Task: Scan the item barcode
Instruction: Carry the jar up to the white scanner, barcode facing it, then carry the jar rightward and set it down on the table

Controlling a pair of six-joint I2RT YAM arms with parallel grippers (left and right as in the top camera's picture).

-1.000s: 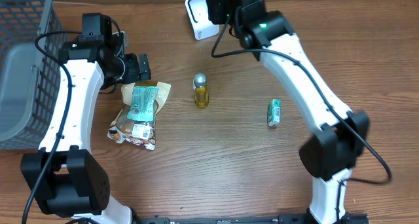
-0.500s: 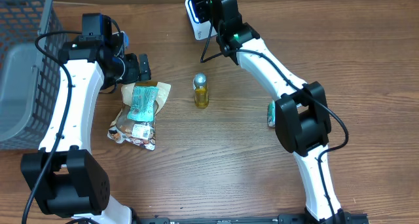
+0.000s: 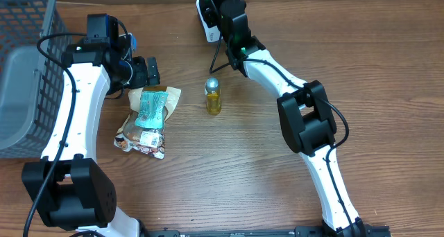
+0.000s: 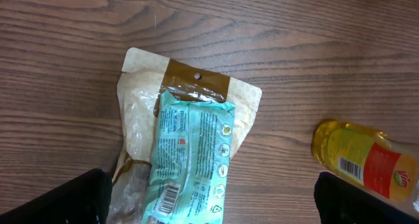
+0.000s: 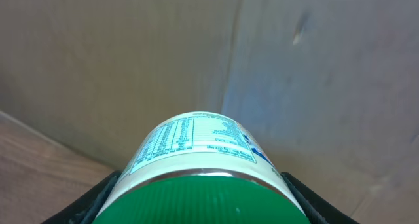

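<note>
The right end effector (image 5: 200,204) grips a can (image 5: 196,145), a finger (image 5: 98,199) pressed to each side of its green lid; the printed label is visible to the wrist camera against a plain brown-grey wall. From overhead, the right arm reaches to the far edge of the worktop (image 3: 388,91), with its end effector just beside the white scanner (image 3: 206,25). The can itself is hidden there under the arm. The left end effector (image 3: 150,72) is wide open and holds nothing. It hangs above a teal packet (image 4: 190,158) that lies on a beige pouch (image 4: 141,99), barcode end toward the camera. Under these sits another printed packet (image 3: 142,138). A small bottle (image 3: 213,97) of yellow liquid with a silver cap lies on the worktop to the right of the packets, apart from them, with a barcode showing on its label. A grey basket (image 3: 21,71) stands at the left edge.
</note>
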